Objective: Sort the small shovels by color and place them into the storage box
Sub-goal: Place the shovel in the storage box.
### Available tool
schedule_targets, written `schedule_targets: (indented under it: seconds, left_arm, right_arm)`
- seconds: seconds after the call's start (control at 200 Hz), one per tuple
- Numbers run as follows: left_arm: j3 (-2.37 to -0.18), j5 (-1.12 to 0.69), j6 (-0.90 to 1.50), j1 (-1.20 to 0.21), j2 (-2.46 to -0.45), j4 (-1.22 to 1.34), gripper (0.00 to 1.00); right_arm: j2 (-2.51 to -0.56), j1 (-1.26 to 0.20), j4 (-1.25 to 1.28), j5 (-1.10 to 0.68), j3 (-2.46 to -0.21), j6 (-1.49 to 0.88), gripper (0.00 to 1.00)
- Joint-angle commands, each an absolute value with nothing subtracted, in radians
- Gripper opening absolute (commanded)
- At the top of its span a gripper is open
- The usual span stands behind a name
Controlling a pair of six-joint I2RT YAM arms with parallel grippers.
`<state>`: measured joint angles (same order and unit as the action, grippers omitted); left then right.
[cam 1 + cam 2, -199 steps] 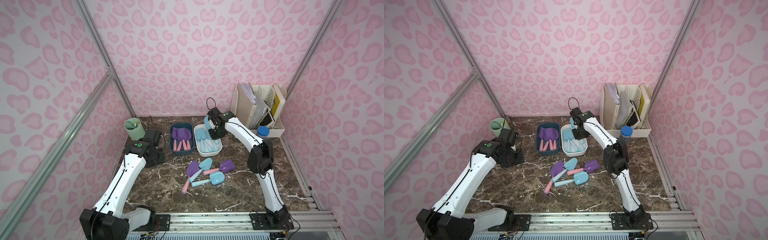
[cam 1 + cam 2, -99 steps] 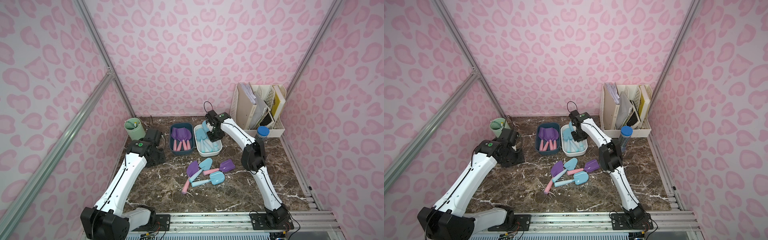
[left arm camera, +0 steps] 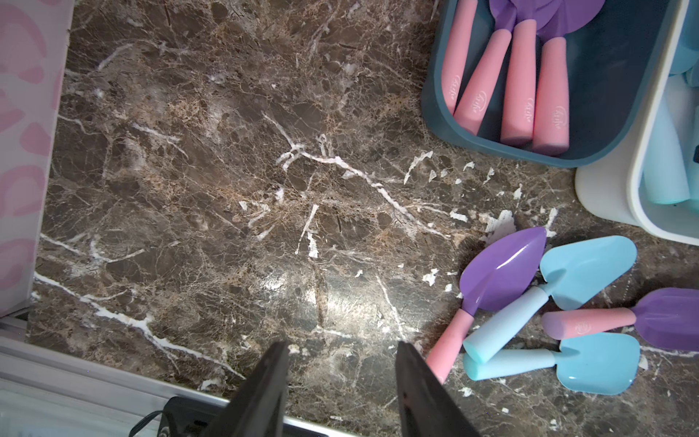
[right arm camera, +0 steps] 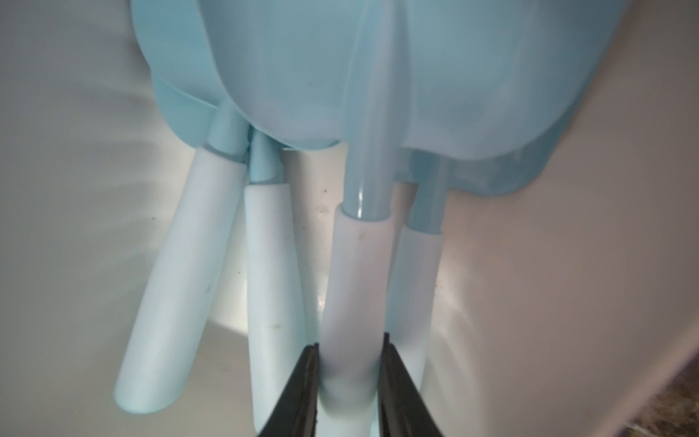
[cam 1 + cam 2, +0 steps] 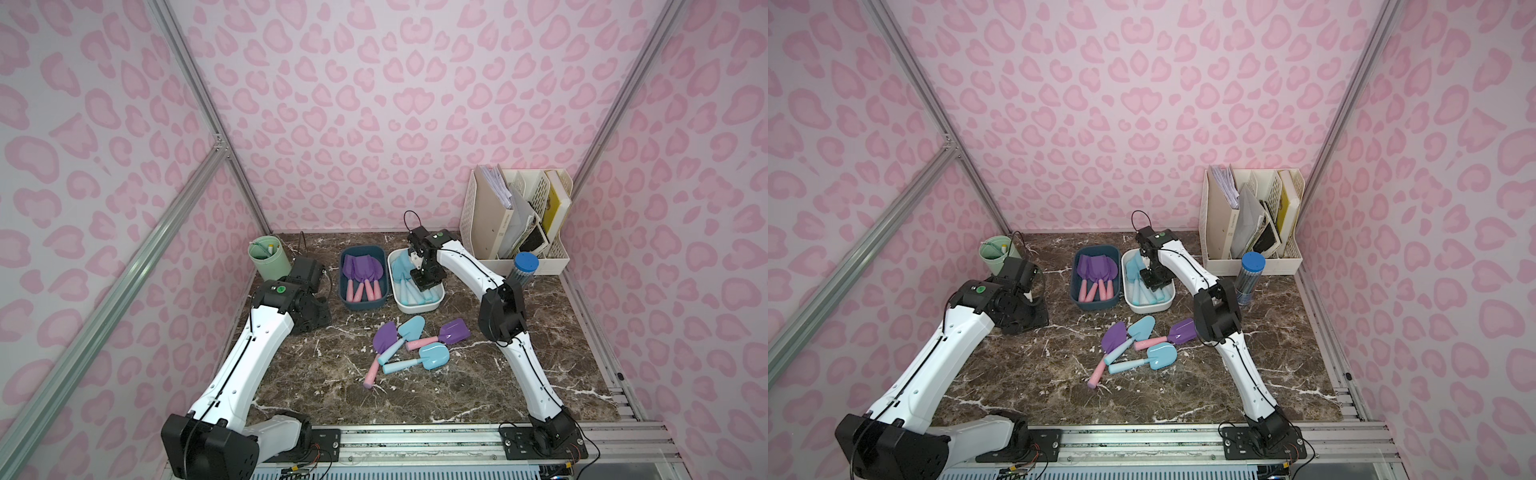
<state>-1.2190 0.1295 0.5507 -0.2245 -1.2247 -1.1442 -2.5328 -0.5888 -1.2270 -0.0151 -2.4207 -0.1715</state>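
Two storage boxes stand side by side at the back. The dark blue storage box [image 5: 361, 306] holds several purple shovels [image 5: 360, 268] with pink handles [image 3: 516, 87]. The white storage box [image 5: 415, 309] holds several light blue shovels [image 4: 264, 265]. My right gripper [image 4: 350, 340] reaches down into the white box [image 5: 1148, 309], shut on the handle of a light blue shovel [image 4: 355, 283]. In front of the boxes lies a loose pile: two purple shovels [image 5: 384, 336] [image 5: 455, 331] and two light blue ones [image 5: 411, 328] [image 5: 434, 357]. My left gripper [image 3: 342, 346] hangs open over bare marble, left of the pile.
A green cup [image 5: 269, 257] stands at the back left. A white file organizer [image 5: 515, 220] with papers fills the back right corner, with a blue-lidded jar [image 5: 524, 268] in front of it. Pink patterned walls close in three sides.
My right gripper has come down into the white box with the light blue shovel. The left arm and the loose pile have not moved.
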Motion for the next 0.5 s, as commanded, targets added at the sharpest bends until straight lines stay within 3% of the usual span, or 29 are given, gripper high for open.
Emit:
schedule_targets:
  seconds: [0.0, 0.495]
  left_arm:
    - [-1.221, 0.143, 0.549, -0.225, -1.224, -1.14, 0.51]
    - [-1.227, 0.143, 0.547, -0.224, -1.227, -1.144, 0.51]
  right_arm:
    - [-2.539, -0.588, -1.235, -0.013, -2.428, -0.161, 0.18]
    - [-2.527, -0.581, -1.235, -0.015, -2.426, -0.16, 0.37]
